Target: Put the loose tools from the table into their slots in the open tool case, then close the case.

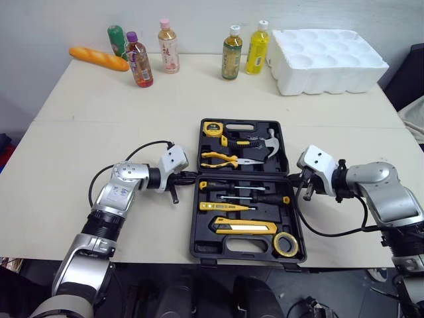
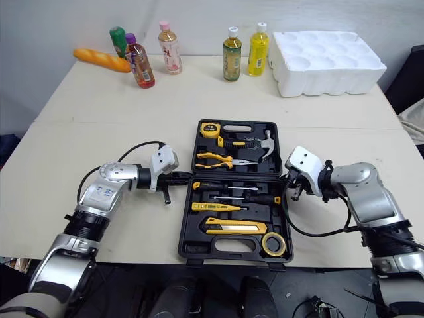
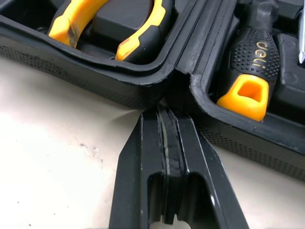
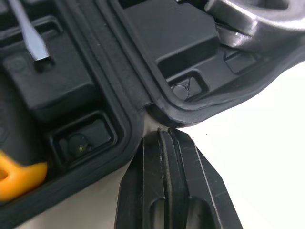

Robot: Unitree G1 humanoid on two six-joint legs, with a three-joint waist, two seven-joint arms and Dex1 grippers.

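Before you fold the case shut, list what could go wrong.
The left gripper and right gripper, fingers shut, sit at the hinge seam of the black plastic tool case; folding could pinch them. The steel-headed hammer and yellow-handled pliers in the far half may drop out as it swings over.

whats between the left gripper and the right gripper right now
The open tool case: its hinge line spans the stretch from the left gripper to the right gripper, as the left eye view shows.
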